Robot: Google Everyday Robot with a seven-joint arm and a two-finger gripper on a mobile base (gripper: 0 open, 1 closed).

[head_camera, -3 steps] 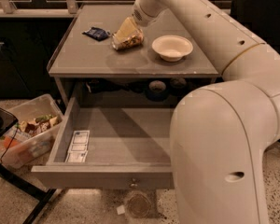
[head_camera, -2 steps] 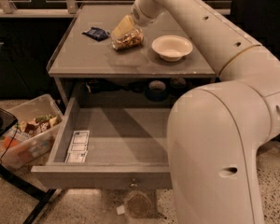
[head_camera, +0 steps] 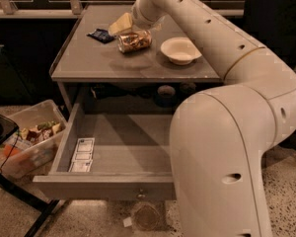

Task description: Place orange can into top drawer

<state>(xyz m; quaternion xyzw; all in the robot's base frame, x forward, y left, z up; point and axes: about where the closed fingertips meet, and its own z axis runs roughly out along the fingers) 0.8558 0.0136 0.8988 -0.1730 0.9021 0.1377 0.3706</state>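
Gripper (head_camera: pixel 127 30) is resting at the orange can (head_camera: pixel 134 41) near the bench's (head_camera: pixel 89 65) back edge; jaws are fully open. Confirm firm grip before lifting toward the top drawer (head_camera: pixel 89 186).

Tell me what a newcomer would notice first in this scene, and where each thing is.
The bulky white robot arm fills the right foreground and reaches up to the grey table. There its gripper is at the orange can, which lies on its side left of a cream bowl. Below, the top drawer stands pulled wide open, with a small white strip lying along its left wall.
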